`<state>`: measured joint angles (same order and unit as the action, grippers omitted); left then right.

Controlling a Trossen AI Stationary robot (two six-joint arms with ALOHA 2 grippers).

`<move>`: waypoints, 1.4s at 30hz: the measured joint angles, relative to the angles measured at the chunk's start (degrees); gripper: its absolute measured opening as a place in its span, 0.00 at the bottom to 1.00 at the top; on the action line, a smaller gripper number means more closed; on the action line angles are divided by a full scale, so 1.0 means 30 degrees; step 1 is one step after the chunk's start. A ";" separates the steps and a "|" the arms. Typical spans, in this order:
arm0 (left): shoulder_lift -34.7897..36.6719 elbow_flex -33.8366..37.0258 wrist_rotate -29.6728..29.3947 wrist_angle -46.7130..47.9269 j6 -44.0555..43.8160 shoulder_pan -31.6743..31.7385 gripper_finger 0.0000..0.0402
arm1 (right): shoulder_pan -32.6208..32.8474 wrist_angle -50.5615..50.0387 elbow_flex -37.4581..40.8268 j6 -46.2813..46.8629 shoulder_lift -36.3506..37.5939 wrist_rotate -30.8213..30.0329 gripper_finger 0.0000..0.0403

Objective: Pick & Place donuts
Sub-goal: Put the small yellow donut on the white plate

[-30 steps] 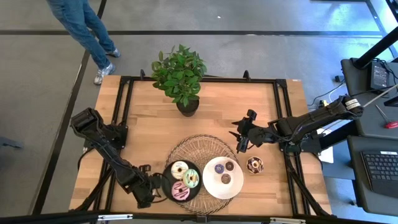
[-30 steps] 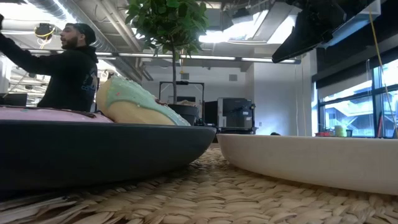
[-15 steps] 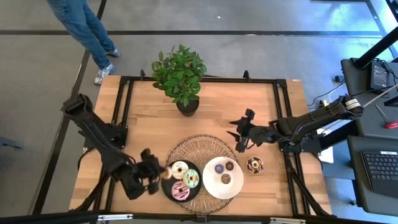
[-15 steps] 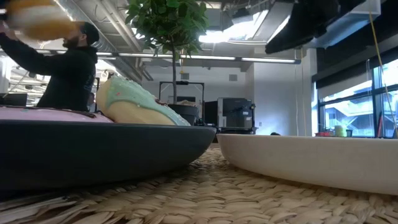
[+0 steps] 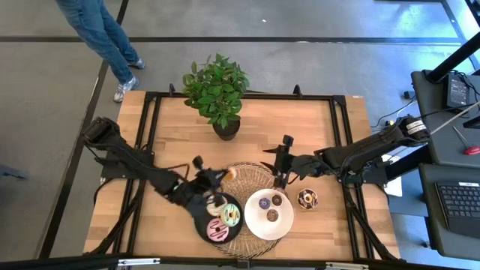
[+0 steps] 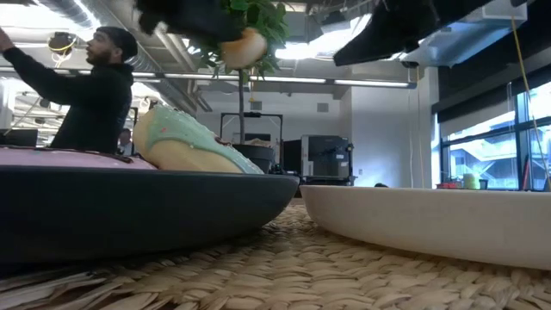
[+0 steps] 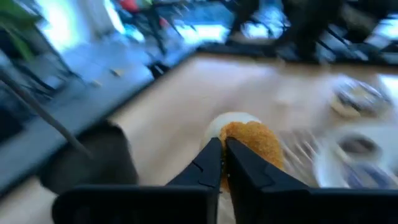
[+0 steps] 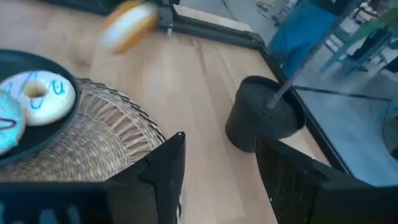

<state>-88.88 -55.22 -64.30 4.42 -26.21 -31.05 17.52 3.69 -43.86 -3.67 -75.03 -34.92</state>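
Left end effector (image 5: pixel 225 175) lifted over mat, wrist view shows pinched donut (image 7: pixel 249 142)

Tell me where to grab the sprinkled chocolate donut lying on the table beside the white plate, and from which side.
Come straight down from above: the chocolate donut lies flat, hole up. Pinch one side of its ring, one finger in the hole and one outside, probably on the side away from the white plate, whose rim sits close. The open right gripper is nearer.

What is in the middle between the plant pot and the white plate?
In the high view, between the plant pot and the white plate lies the woven mat, then bare wooden table.
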 joint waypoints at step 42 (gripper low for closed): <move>-0.2287 -0.0007 -0.0040 -1.2190 1.2660 0.2987 0.04 | -0.1071 0.6162 0.0000 0.0112 -0.1885 0.2710 0.08</move>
<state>-95.74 -55.24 -64.42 -32.15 11.77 -22.09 14.31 22.18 -43.86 -3.33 -80.68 -26.79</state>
